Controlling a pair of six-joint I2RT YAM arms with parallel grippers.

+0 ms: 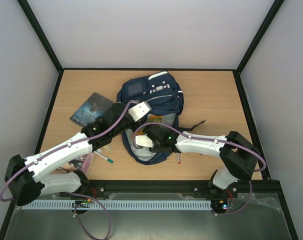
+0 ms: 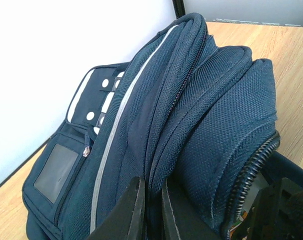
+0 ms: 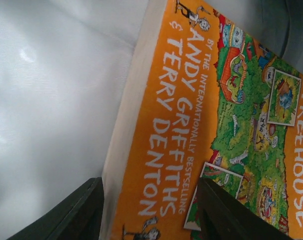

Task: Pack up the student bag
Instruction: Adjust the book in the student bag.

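Student bag (image 1: 151, 100), the large navy-blue fabric backpack at centre frame, has its mouth edge pinched by the clamped left gripper (image 2: 150, 185); if fabric slips, the orange paperback book (image 3: 191, 125) framed by the right gripper (image 3: 150, 182), hold unclear, could snag.

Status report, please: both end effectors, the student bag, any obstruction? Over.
Left end effector shut on student bag rim. Right end effector astride orange book at bag opening, grip unclear. No obstruction seen.
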